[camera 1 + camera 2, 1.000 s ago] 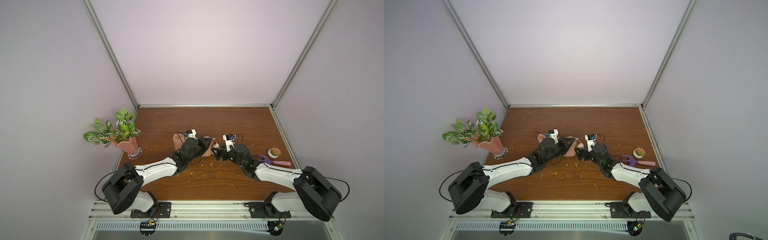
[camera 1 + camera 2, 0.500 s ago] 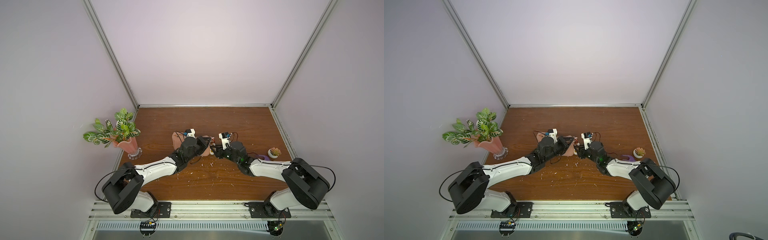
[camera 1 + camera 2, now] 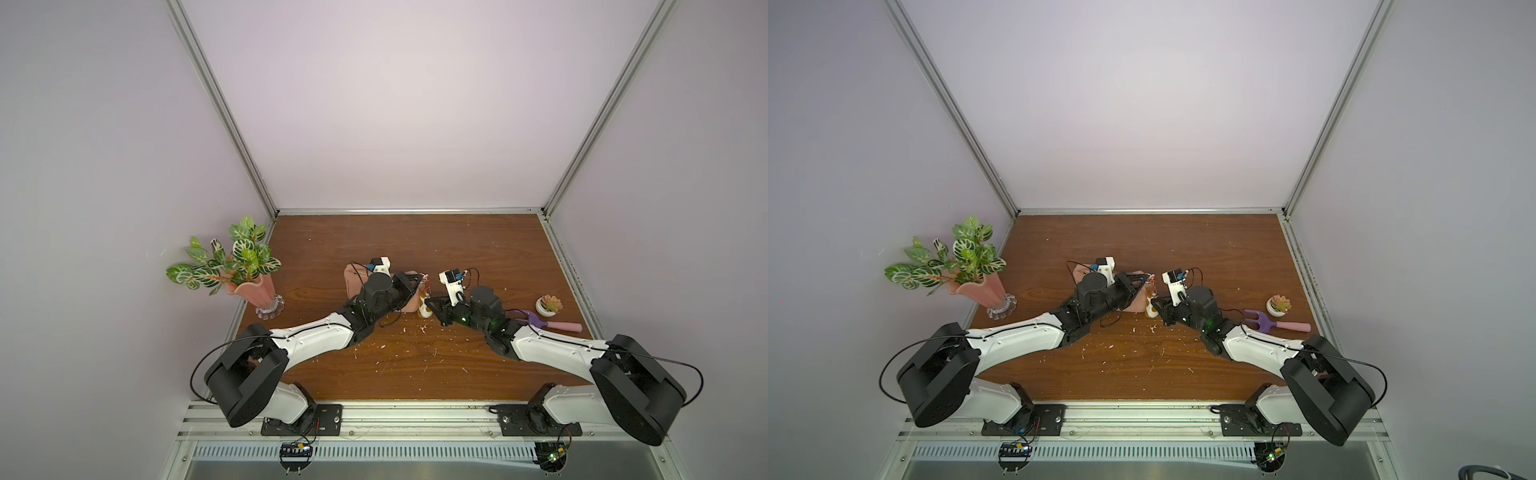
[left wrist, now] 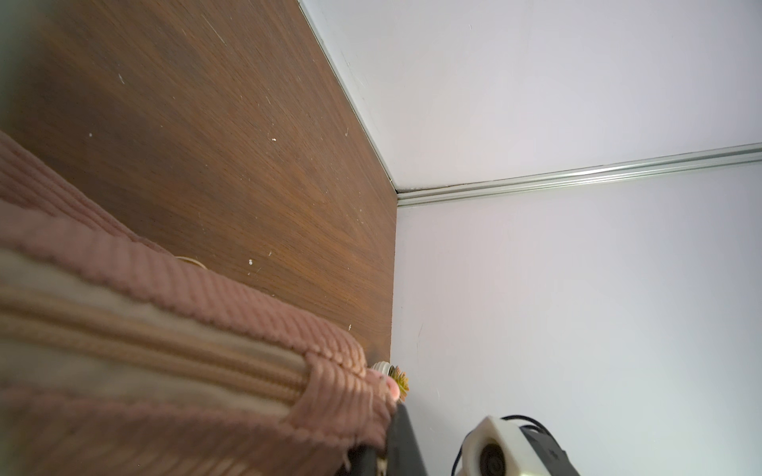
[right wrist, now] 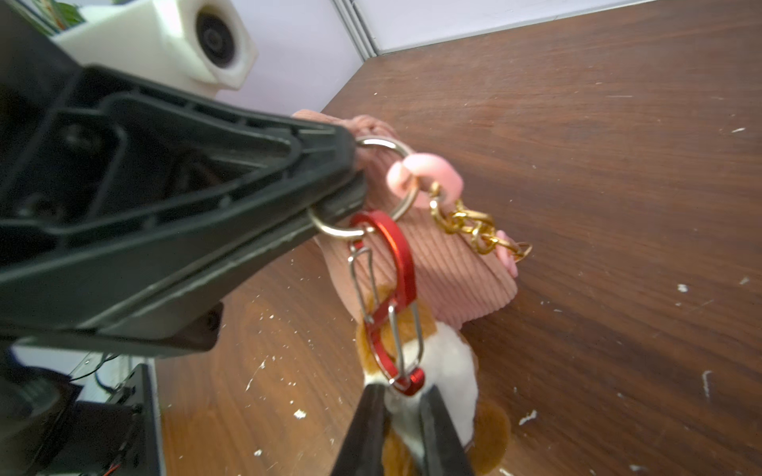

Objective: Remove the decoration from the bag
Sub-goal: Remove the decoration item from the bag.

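Overhead stereo pair — wrist close-ups sharing bag

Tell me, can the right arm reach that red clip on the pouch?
Probably yes: the right gripper sits at one end of the red clip, against the decoration, nothing between. The left gripper clamps the ring at the other end, clear of it.
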